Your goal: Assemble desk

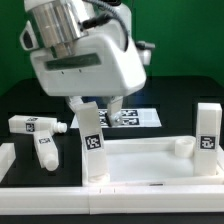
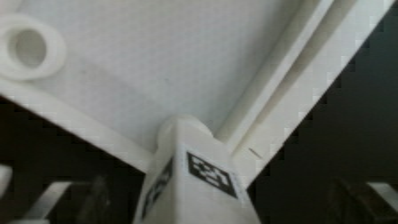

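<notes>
Evidently the two-finger gripper [image 1: 97, 104] hung with jaws apart around the standing white plastic post leg [image 1: 93, 142], at the near corner of the white rimmed rectangular tabletop panel [image 1: 150, 160], on the exterior view's left. Recommendation: rise straight, avoiding sideways contact; seating unconfirmed.

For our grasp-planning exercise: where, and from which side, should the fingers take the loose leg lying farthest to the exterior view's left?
Likely from above, across the middle of the leg: it lies flat on its side on the table, top face exposed.
</notes>
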You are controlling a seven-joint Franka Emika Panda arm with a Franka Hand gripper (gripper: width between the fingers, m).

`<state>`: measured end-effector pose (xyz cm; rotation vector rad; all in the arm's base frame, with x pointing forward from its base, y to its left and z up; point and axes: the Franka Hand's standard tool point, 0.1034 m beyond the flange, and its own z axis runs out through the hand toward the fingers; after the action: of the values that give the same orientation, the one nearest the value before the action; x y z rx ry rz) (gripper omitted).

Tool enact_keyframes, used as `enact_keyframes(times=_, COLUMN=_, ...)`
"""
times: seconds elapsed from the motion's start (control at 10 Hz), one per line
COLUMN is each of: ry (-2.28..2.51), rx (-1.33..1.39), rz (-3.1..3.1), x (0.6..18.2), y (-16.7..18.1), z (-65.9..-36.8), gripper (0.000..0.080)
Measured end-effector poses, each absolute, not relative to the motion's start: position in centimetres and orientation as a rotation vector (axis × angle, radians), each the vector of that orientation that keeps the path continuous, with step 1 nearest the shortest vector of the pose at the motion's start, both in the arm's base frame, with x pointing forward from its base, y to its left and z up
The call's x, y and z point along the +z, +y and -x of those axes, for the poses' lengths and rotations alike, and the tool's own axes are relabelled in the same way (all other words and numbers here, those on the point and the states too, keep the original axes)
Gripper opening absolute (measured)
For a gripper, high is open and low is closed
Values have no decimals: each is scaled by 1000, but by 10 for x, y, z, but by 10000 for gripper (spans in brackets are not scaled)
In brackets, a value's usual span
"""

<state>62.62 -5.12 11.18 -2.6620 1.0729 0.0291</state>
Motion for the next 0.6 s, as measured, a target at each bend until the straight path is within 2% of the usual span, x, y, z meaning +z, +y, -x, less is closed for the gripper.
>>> enact_keyframes(times=0.1, ry=969, rx=15, rz=2702, x=112, y=-52, z=-626, gripper=640)
enact_keyframes(times=0.3, ry=694, rx=-22, rz=2802, x=111, y=-54, z=-625, gripper=647)
enact_keyframes(times=0.6, ry=28, rx=-40, rz=3020, x=114, y=-57, z=-626, gripper=648)
